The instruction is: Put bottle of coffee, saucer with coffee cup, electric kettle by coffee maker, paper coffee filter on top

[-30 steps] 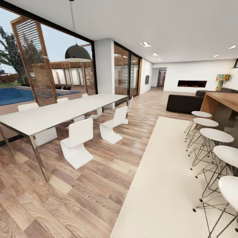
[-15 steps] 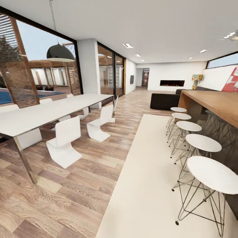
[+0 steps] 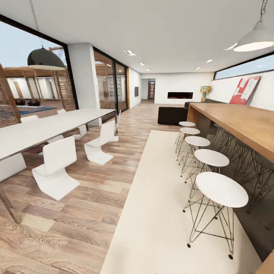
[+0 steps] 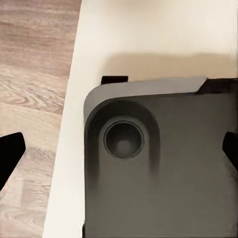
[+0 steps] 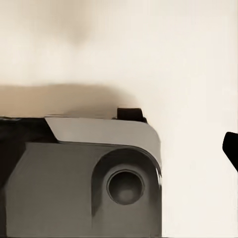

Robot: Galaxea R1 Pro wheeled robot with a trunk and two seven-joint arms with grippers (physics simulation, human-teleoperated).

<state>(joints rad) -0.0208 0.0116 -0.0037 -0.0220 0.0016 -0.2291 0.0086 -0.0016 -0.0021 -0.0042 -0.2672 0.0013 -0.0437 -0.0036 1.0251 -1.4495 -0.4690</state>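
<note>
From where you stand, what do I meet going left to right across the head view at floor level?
White dining table → white chairs → wood floor → cream rug → row of round white stools → wooden bar counter.

An open-plan home is showing: dining table (image 3: 49, 127), bar stools (image 3: 220, 188), sofa (image 3: 173, 114), wall fireplace (image 3: 180, 95).

White stools (image 3: 221, 189) – cream rug (image 3: 163, 213)
</note>
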